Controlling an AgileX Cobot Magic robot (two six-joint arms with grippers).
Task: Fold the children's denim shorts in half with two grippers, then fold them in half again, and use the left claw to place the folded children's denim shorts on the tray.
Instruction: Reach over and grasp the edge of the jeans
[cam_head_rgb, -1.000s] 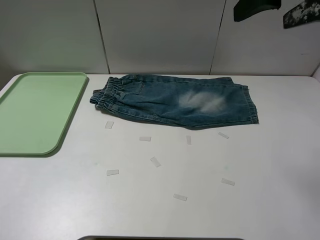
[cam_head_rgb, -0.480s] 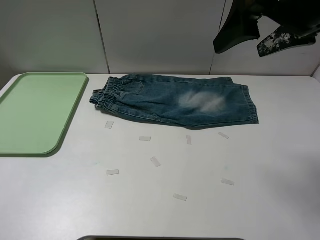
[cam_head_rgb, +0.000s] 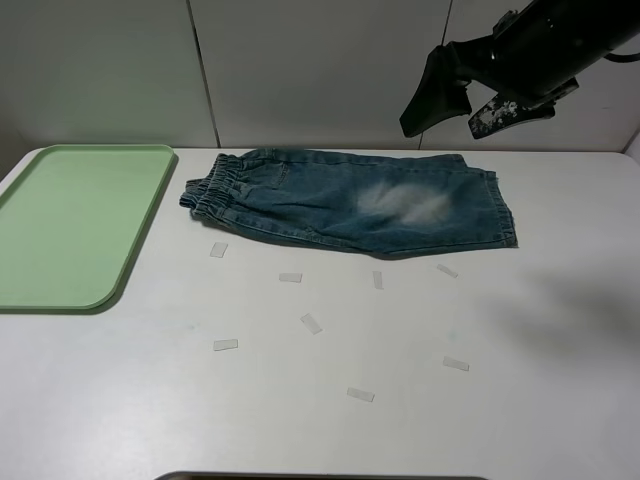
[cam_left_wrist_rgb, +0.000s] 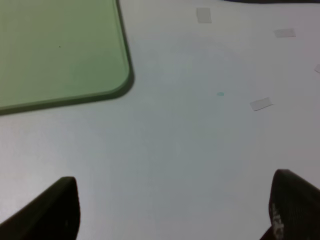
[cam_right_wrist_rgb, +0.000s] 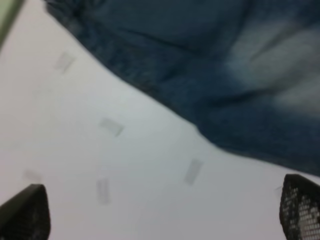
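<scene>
The children's denim shorts (cam_head_rgb: 350, 200) lie flat at the back middle of the white table, elastic waistband toward the left, a pale bleached patch on top. In the right wrist view the shorts (cam_right_wrist_rgb: 200, 65) look blurred. My right gripper (cam_head_rgb: 450, 122) hangs open in the air above the shorts' right end, touching nothing; the right wrist view shows the right gripper (cam_right_wrist_rgb: 162, 215) with its jaws wide apart. The left claw (cam_left_wrist_rgb: 172, 210) is open over bare table near a corner of the tray (cam_left_wrist_rgb: 55, 50). The pale-green tray (cam_head_rgb: 70, 225) lies at the left and holds nothing.
Several small pale tape strips (cam_head_rgb: 311, 323) are scattered on the table in front of the shorts. A white panelled wall (cam_head_rgb: 310, 70) stands behind the table. A dark edge (cam_head_rgb: 320, 476) shows at the bottom of the exterior view.
The right arm has come down and leftward from the upper right corner, further into view above the shorts. The shorts and tray have not moved.
</scene>
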